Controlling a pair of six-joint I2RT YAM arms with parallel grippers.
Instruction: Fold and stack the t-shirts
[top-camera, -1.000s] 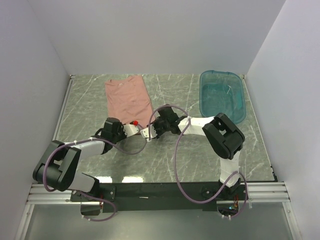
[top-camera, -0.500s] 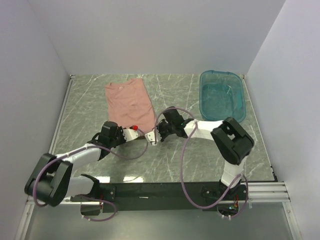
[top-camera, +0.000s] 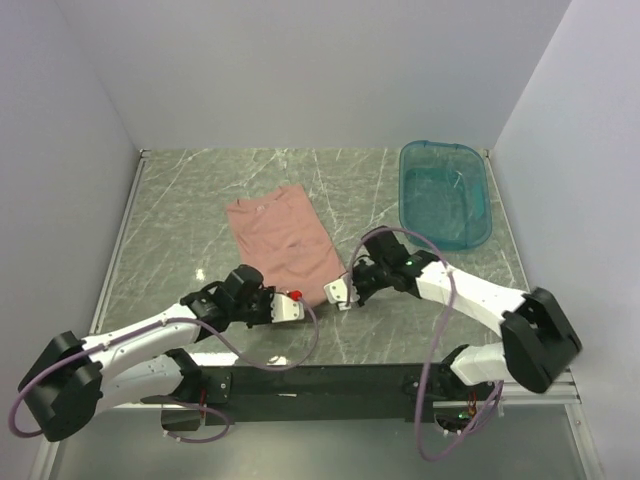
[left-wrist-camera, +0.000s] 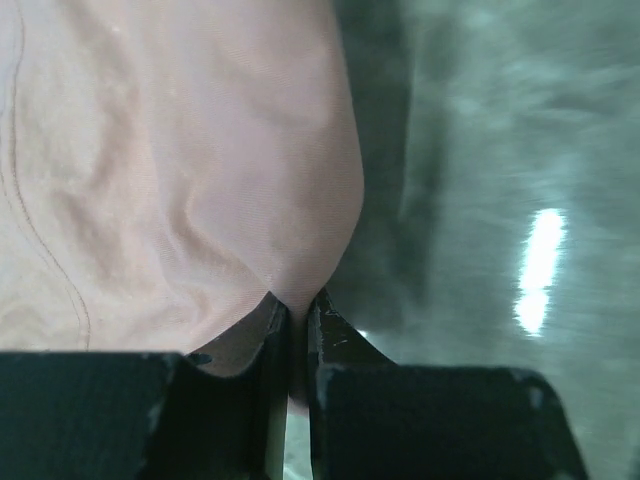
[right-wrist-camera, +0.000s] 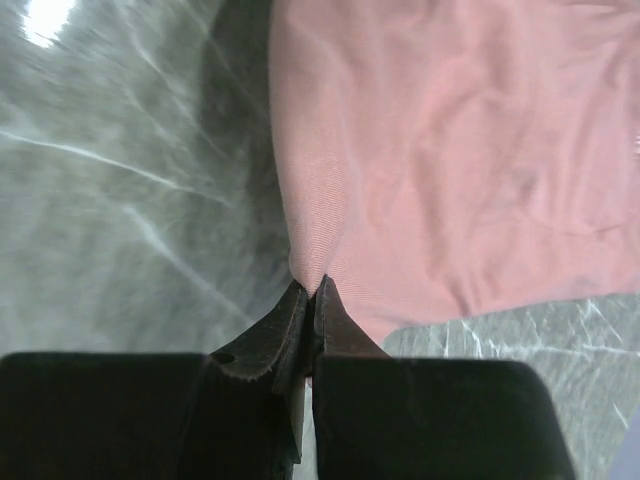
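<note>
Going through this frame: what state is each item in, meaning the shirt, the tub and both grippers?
salmon-pink t-shirt: lying partly on the table, near edge pinched at two spots and lifted.
teal plastic tub: upright, empty, apart from the shirt.
left gripper: shut on the shirt's near edge.
right gripper: shut on the shirt's near edge.

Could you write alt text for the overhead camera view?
A salmon-pink t-shirt lies on a marbled table, its near corners pinched in the shut jaws of the left arm and right arm. A teal tub sits far right.
</note>
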